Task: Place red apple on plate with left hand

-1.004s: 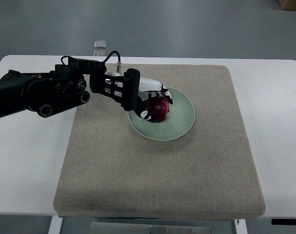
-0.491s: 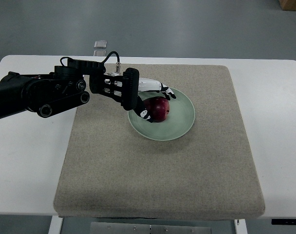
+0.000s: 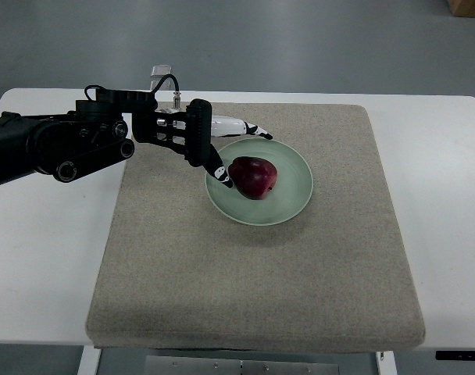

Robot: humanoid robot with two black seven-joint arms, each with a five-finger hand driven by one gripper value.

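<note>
The white counter carries a square beige felt mat, and on the mat's upper half sits a round pale green ceramic plate with a dark red apple resting on it, a little left of the plate's middle. The black jointed left hand reaches in from the left and sits at the plate's upper-left rim; its fingers are spread and grip nothing, one tip just beside the apple's left flank and another stretched along the far rim. The step in hand looks like the release and retreat, and doing it well would mean lifting the hand up and back to the left with the fingers kept wide (a brushing fingertip could roll the apple or tip the rim). Nothing else lies on the plate. A small clear object sits near the counter's far edge, well apart from the work.
</note>
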